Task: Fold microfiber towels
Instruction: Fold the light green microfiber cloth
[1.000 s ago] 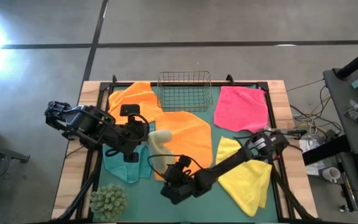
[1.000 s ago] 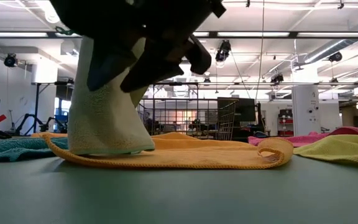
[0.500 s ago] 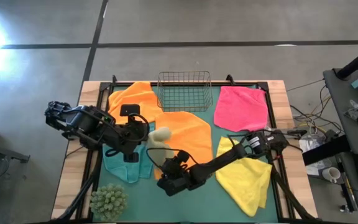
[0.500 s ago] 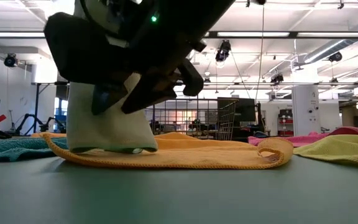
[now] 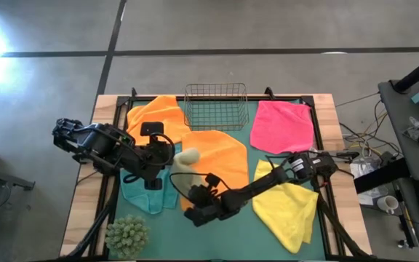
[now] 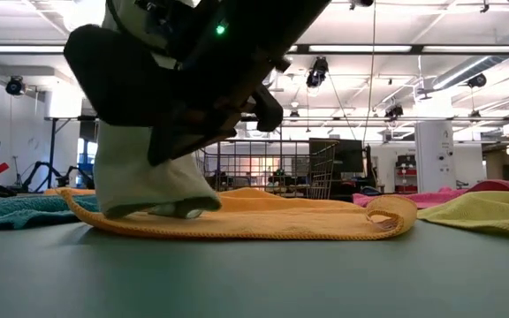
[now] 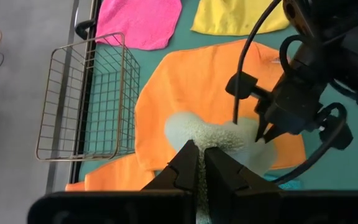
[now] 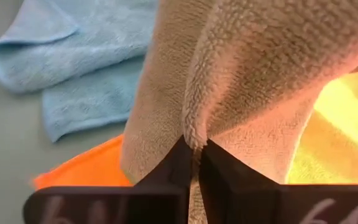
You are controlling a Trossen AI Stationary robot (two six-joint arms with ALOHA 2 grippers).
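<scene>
A pale olive-green towel (image 5: 185,157) hangs upright over the middle orange towel (image 5: 220,156), its lower end (image 6: 157,208) resting on that cloth. My left gripper (image 5: 169,156) is shut on the towel's upper end, reaching in from the table's left. My right gripper (image 5: 190,196) comes in from the near right and is shut on the towel's lower part; in the low view it is the dark mass (image 6: 193,97) in front of the towel. A second orange towel (image 5: 158,109), a pink one (image 5: 282,125), a yellow one (image 5: 289,211) and a teal one (image 5: 144,198) lie flat. My left gripper pinches the pale towel's upper end (image 7: 211,138) between its two shut fingers, slanting steeply down from the table's left. The towel hangs below the hold. My right gripper pinches a raised fold of the pale towel's lower part (image 8: 196,127) between its two fingers, slanting in from the table's near right. The cloth bunches into a ridge at the fingers, and the towel's bottom (image 6: 162,210) stays on the orange towel.
A wire basket (image 5: 217,105) stands at the table's far edge, behind the orange towels. A green spiky plant ball (image 5: 128,234) sits at the near left corner. Bare green mat (image 5: 228,240) lies along the near edge between ball and yellow towel.
My right gripper has moved toward the table's left and far side, up to the hanging pale towel, and has shut on its lower part. The towel's lower part is now pulled in and bunched at the fingers.
</scene>
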